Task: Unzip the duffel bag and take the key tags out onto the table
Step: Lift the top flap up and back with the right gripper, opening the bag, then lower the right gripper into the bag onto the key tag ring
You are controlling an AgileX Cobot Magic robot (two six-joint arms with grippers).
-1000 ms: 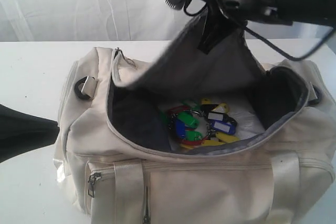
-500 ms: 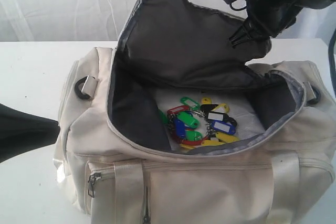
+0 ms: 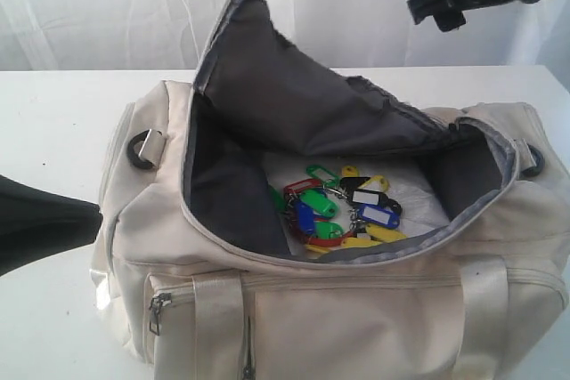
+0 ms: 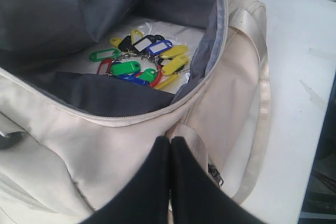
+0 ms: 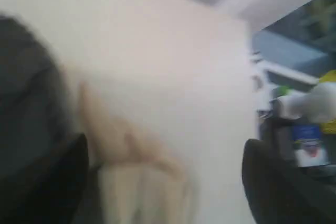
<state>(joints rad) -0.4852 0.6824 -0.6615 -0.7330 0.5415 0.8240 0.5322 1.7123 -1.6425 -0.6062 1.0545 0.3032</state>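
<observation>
And here we have the duffel bag [image 3: 356, 309] sitting on the white table [image 3: 53, 122], main zip undone and mouth gaping; its flap [image 3: 285, 104] stands up on the far side, showing us the dark grey lining. Down on the pale floor of the bag lie the key tags [image 3: 343, 211], a loose heap of green, blue, red, yellow and black; nothing touches them and they are not yet out on the table.

Up at the top right we find the right gripper [image 3: 435, 4], high above the bag and well clear of the flap; its own camera is badly blurred, yet we can see its two dark fingers [image 5: 58, 182] spread wide with nothing between them, so those jaws are open and empty.

Over on the left, the left gripper [image 4: 169, 148] is low by the bag's end; from its wrist we see the jaws pressed tight together, most likely pinching the fabric of the cream side panel near a webbing strap [image 4: 247, 77]; past them we look straight into the opening at the tags.

A black D-ring [image 3: 141, 149] shows on the bag's left end.
</observation>
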